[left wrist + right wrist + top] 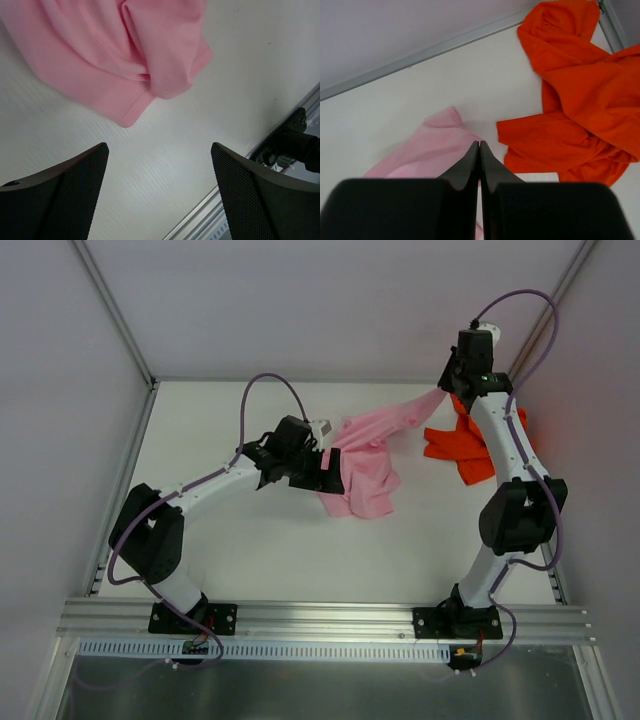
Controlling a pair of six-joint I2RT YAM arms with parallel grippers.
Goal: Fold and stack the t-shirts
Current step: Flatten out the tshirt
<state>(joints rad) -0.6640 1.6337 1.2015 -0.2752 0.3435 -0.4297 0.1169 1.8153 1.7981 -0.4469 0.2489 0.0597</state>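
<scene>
Top view: the pink t-shirt (365, 465) is lying on the table (270, 560), one corner stretching up to the right gripper (446, 388). The orange t-shirt (462, 448) is lying crumpled at far right.
Left wrist: the left gripper (160, 150) is gaping wide, holding nothing, hovering beside the pink hem.
Right wrist: the fingers are pressing together, pinching pink cloth.

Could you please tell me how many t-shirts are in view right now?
2. The pink t-shirt lies centrally, one corner stretched to the right gripper. The orange t-shirt is crumpled at the far right, partly hidden behind the right arm.
</scene>
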